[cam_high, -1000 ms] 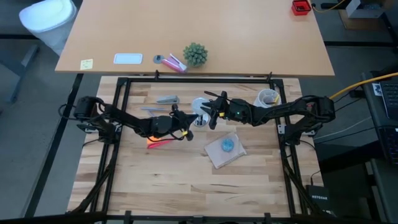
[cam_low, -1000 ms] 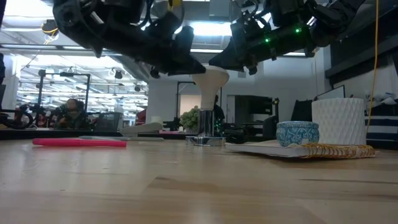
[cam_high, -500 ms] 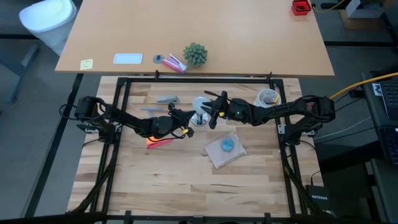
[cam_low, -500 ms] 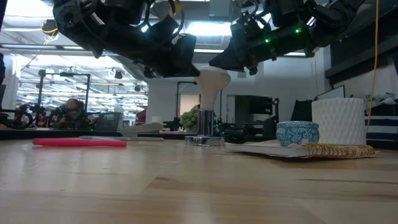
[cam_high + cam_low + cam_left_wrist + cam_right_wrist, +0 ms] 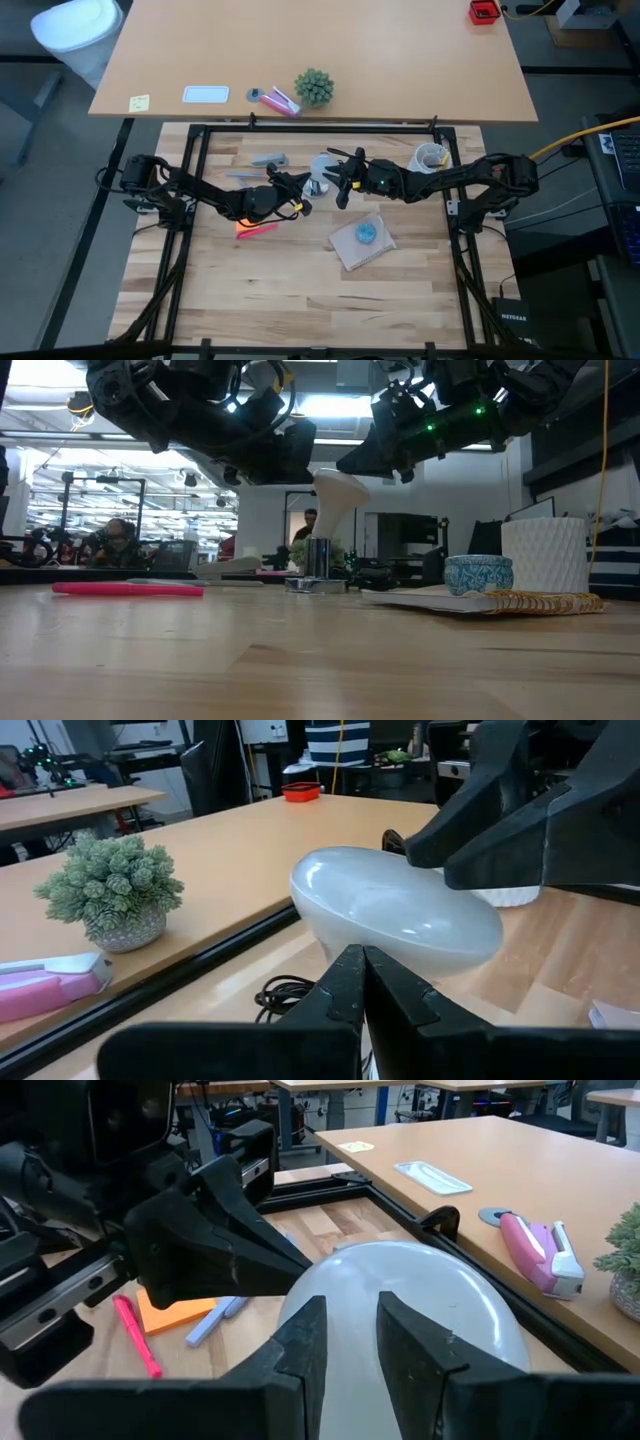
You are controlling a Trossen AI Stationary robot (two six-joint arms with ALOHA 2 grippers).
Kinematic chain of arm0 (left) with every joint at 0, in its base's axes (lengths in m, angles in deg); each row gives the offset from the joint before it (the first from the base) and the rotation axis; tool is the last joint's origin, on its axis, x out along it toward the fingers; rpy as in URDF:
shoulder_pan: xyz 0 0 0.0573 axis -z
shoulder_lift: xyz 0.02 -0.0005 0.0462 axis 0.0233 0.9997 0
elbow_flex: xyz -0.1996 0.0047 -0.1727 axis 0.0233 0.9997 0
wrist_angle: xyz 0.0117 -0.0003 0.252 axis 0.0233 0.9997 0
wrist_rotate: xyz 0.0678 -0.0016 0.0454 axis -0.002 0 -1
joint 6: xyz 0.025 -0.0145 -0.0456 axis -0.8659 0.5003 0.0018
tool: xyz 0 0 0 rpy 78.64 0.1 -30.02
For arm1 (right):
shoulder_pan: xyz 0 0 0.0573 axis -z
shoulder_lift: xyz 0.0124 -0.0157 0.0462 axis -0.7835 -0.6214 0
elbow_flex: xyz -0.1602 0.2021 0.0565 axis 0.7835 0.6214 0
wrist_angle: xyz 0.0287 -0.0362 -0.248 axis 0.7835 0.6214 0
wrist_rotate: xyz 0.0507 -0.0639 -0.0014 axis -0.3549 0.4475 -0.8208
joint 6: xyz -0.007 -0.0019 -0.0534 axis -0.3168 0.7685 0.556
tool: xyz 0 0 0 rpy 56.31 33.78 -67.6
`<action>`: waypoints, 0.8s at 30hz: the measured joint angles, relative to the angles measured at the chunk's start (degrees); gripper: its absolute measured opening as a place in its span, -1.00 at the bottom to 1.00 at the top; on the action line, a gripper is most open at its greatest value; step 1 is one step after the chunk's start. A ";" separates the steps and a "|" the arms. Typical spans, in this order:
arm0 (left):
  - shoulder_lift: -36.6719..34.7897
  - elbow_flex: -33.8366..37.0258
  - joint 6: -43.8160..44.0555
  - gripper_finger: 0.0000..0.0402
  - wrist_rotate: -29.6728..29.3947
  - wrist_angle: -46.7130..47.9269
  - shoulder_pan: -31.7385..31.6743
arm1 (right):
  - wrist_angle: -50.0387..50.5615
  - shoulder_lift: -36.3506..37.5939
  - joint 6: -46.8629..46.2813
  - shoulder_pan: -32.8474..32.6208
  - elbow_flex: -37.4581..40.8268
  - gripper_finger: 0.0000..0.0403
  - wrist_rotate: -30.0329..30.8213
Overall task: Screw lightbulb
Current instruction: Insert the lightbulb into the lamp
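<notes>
Left gripper [image 5: 298, 192] sits mid-table with jaws fully together, tips pressed against the side of the lightbulb [image 5: 338, 495], holding nothing between them; in the left wrist view the closed fingers [image 5: 345, 1000] meet right under the bulb's white globe [image 5: 395, 910]. Right gripper [image 5: 335, 180] comes in from the opposite side, jaws partly apart and not clamped on the globe; in the right wrist view the globe sits just beyond its two fingertips. Bulb is tilted, its base resting in the metal socket [image 5: 316, 565] standing on the wooden table [image 5: 300, 280]. Pink marker [image 5: 128, 589] lies well apart on the left.
</notes>
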 joint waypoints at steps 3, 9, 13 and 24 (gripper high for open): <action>0.00 0.00 -0.03 -1.00 0.03 0.06 0.33 | -0.01 0.00 0.00 0.00 0.00 -0.55 0.02; 0.00 0.00 0.29 -1.00 -2.64 1.20 1.11 | -0.05 -0.02 -0.02 0.00 0.02 -0.55 0.02; -0.02 0.00 1.97 -1.00 -8.14 3.72 1.75 | -0.14 -0.02 -0.02 0.00 0.02 -0.55 0.06; -0.02 0.03 17.28 -1.00 -10.25 23.74 -1.32 | -0.22 -0.02 0.00 0.02 0.02 -0.55 0.26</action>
